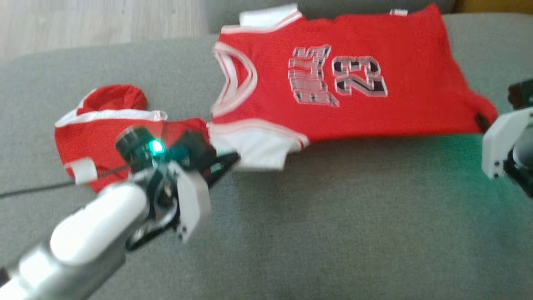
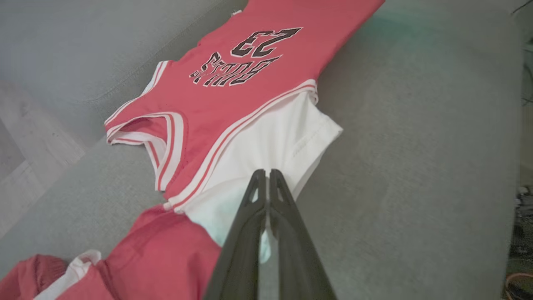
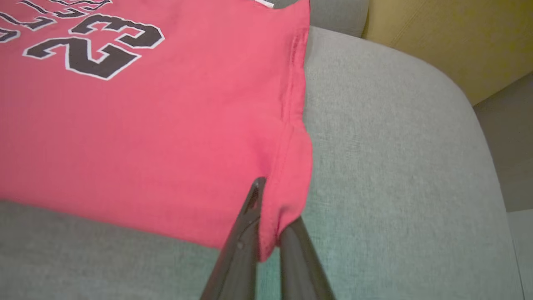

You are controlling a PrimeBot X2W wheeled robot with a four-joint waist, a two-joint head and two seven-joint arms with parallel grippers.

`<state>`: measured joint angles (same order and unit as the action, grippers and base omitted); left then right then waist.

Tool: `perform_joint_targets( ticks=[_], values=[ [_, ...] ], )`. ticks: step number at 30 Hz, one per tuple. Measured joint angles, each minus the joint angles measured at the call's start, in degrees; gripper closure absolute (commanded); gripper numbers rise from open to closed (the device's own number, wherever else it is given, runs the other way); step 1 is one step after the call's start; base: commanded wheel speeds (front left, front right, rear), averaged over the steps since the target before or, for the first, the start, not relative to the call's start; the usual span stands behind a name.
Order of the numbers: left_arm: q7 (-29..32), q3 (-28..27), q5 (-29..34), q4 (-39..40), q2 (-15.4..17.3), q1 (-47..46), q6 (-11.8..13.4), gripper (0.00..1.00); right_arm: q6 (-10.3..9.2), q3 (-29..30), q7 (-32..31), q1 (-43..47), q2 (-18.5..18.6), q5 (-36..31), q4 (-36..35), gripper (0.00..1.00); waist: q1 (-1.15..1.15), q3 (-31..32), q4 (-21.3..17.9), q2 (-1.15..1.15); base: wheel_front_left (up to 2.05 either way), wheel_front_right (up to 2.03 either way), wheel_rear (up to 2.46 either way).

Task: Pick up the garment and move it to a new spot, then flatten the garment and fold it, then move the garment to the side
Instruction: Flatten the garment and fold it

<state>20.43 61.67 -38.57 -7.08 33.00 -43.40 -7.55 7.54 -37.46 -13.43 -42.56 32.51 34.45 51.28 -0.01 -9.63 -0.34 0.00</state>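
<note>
Left hand (image 2: 266,172) and right hand (image 3: 271,202) each pinch the garment (image 1: 399,112) on a grey cushion (image 1: 333,233) beside pale wood floor (image 1: 83,21)

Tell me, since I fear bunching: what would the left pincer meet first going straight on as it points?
The left pincer, shut on the white sleeve, would push into more of that sleeve first, then probably the red jersey beyond.

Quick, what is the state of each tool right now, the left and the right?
Left tool: closed, pinching the white sleeve of the red jersey.
Right tool: closed, pinching the jersey's red hem corner.
</note>
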Motion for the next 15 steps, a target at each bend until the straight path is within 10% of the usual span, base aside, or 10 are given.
perform_joint_targets(
  ticks=[15],
  values=[
    [10.0,3.2,-5.3,19.1,6.9,8.7,5.1,1.00,0.00,-7.1,-14.0,10.3,8.4,10.8,-13.7,1.00,0.00,6.5,-0.3,0.00,0.00,0.00,0.00]
  ],
)
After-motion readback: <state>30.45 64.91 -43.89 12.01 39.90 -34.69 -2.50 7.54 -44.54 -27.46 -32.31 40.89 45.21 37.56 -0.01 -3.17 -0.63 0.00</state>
